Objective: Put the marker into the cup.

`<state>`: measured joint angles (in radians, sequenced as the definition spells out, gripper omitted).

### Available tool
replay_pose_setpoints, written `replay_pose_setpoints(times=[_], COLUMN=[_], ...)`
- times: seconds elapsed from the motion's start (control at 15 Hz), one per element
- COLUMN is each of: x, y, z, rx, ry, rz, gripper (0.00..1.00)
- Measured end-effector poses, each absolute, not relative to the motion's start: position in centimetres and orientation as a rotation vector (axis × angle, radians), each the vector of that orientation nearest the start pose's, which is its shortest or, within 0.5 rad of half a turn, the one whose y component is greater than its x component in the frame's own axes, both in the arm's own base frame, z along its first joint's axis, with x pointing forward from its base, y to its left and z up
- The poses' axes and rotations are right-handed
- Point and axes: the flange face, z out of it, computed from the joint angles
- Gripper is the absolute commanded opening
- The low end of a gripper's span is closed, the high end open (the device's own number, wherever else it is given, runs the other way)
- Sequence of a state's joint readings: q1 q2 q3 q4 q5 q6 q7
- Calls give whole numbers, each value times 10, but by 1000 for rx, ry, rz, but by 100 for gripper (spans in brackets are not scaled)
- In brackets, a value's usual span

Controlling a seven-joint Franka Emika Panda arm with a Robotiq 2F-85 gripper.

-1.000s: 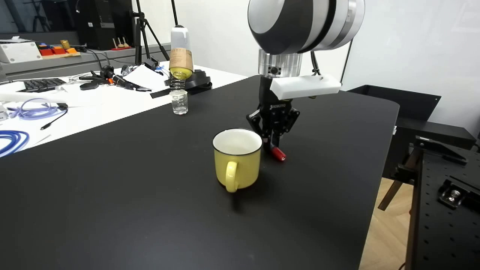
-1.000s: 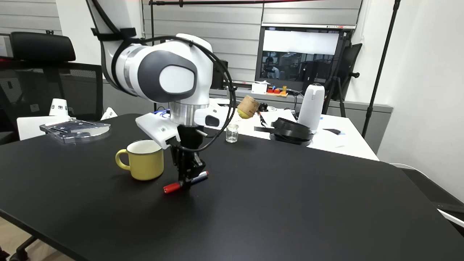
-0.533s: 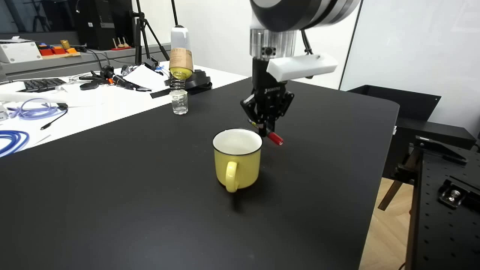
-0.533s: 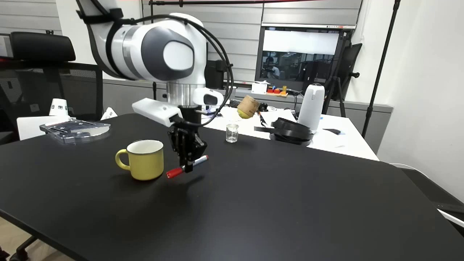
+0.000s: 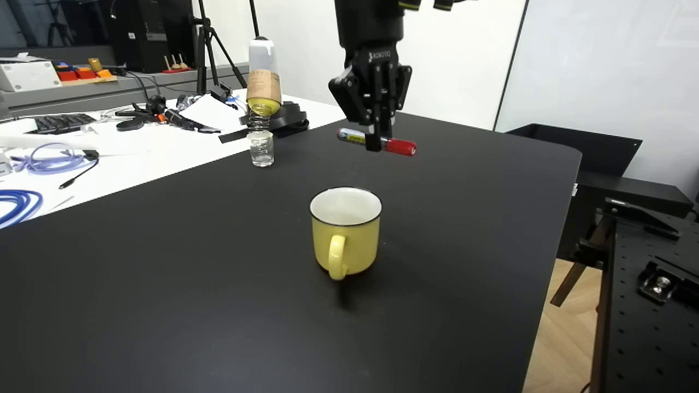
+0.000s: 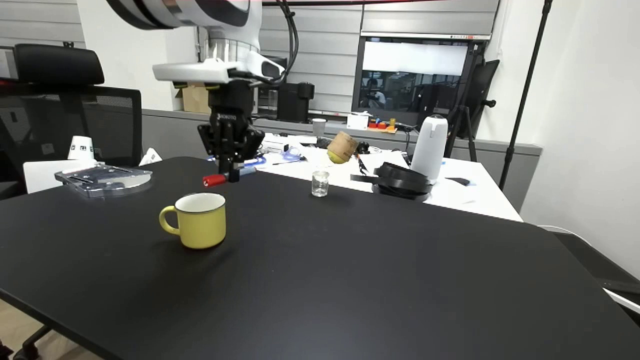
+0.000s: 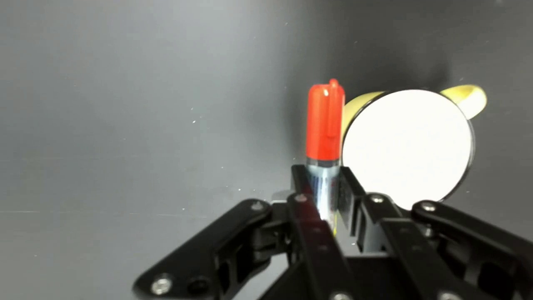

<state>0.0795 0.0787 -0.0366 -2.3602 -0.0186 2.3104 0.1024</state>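
Red-capped, silver-barrelled marker pen is held near level, its barrel pinched by the black two-fingered gripper. The height above the flat black tabletop is judged chosen for clearing the upright, white-lined yellow mug. The marker pen is seen beside the mug's opening, not over it; sideways alignment is presumably required.

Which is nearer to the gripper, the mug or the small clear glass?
The yellow mug with the handle: in both exterior views it is close to the gripper; the small clear glass stands farther away.
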Motion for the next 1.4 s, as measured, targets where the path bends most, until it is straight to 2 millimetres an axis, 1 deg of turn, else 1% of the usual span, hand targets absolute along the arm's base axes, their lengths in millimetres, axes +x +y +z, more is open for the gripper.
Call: replay_pose_setpoints(times=[0.13,0.27,0.47,0.6,0.93,1.2,1.4], x=[494,497,502,507,519,528,535], y=[36,46,50,48,43,45,46], z=[298,307,307,300,266,245,234], rx=[-3113,-3057,-2969,-2915,-2806,-2757,-2733], ry=[-48,-144,-252,-289,-335,-343,-344], rz=[289,372,485,561,747,849,898], gripper=[5,5,5,5,5,5,5])
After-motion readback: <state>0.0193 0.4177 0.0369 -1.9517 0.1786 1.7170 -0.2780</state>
